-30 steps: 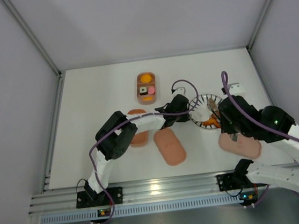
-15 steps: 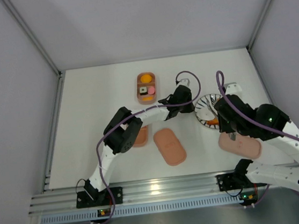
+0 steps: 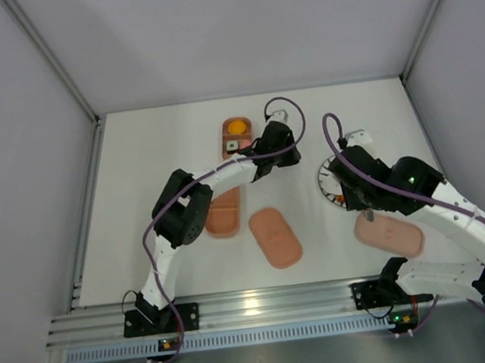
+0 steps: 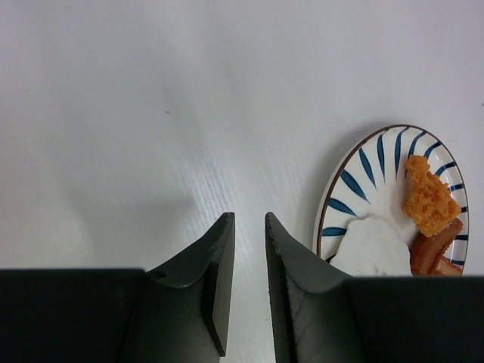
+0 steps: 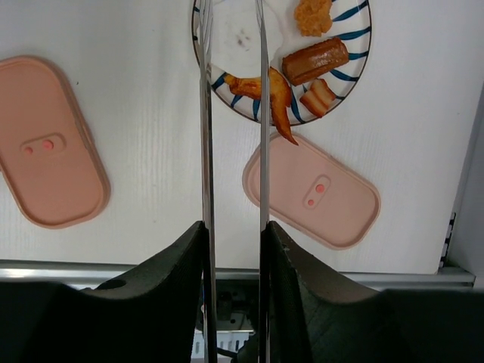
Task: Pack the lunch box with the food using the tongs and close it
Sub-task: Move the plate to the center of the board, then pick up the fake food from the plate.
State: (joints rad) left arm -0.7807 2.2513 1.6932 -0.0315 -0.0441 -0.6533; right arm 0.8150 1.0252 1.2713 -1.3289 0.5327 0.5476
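Seen from above, a salmon-pink oval plastic tray (image 3: 225,135) lies at the far middle of the table, with an orange round piece (image 3: 236,127) and a black-white roll (image 3: 232,146) in it. A second pink tray (image 3: 225,223) lies nearer, partly under the left arm (image 3: 216,183). Two flat pink oval lids lie apart from the trays, one in the middle (image 3: 275,237) and one at the right (image 3: 389,235). A round white plate with dark radial stripes (image 3: 324,181) lies to the right of the far tray. The right arm (image 3: 418,188) reaches over it and is clearly the nearer one.

In the left wrist view, the left gripper (image 4: 248,223) hangs above bare table. Its jaws stand a little apart and nothing is between them. The plate is off to its right.

In the right wrist view, the right gripper (image 5: 233,227) is clamped on slim silvery metal tongs (image 5: 204,151). The two thin arms run straight ahead, and the tips end over a flat white piece on the left part of the plate. Other food lies to the right of the tips: an orange crumbed piece (image 5: 314,15), a brown sausage (image 5: 316,60) and a bacon piece (image 5: 318,97); a chicken wing lies under the tongs' arms. The sausage lies almost across the axis of the tongs. The next pick probably needs a shift to the right, and perhaps a turn of the wrist.
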